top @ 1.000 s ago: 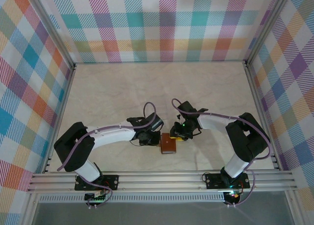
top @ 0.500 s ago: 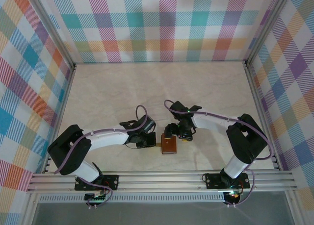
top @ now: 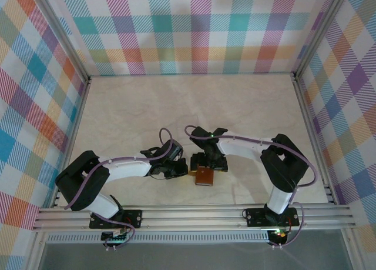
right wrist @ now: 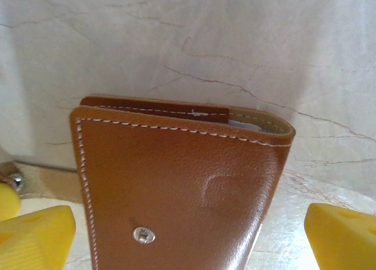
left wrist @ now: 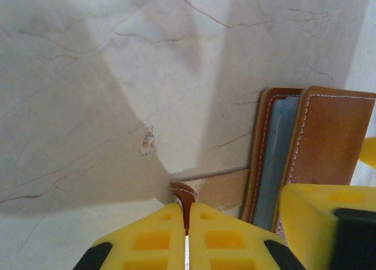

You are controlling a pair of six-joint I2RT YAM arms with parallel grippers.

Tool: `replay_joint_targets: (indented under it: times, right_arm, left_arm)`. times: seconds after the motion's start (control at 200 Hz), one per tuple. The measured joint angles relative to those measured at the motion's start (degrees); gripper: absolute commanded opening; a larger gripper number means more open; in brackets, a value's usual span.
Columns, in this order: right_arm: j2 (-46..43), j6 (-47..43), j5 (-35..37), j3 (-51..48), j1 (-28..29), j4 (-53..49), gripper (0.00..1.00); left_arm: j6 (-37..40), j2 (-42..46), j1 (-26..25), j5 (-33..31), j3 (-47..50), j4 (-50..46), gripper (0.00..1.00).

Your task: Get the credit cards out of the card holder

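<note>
The left gripper [left wrist: 187, 216] had its yellow fingers pressed together on the snap tab [left wrist: 214, 190] of the wallet [left wrist: 332, 140], pinching the tab's end right at the fingertips. From that gripper's camera, the wallet lay just ahead and to the right of the fingers on the pale marbled table [left wrist: 88, 76]. Its brown leather leaves were slightly parted, and a greyish-blue inner pocket [left wrist: 273, 158] showed between them.

The right gripper [right wrist: 191, 235] stood with its fingers wide apart, one on each side of the wallet [right wrist: 176, 176]. The leather sat between them, with a gap visible on both sides. A small metal stud [right wrist: 144, 235] lay on the cover close to the fingers. At the wallet's far edge a thin pale sliver [right wrist: 258, 125] showed between the leaves; whether it was a card or the pocket could not be told.

From above, the wallet [top: 204, 177] lay directly under the right gripper [top: 204, 164] and just beside the tip of the left gripper [top: 183, 172].
</note>
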State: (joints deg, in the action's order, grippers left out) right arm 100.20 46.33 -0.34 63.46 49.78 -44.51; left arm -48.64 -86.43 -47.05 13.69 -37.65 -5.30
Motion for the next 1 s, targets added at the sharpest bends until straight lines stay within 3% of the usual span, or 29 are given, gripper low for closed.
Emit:
replay_joint_targets:
  times: [1.0]
  right_arm:
    - [0.57,1.01,3.41,2.47,0.94,-5.33,1.0]
  left_arm:
    - [-0.02,-0.07,0.48,0.83,0.39,0.98,0.08]
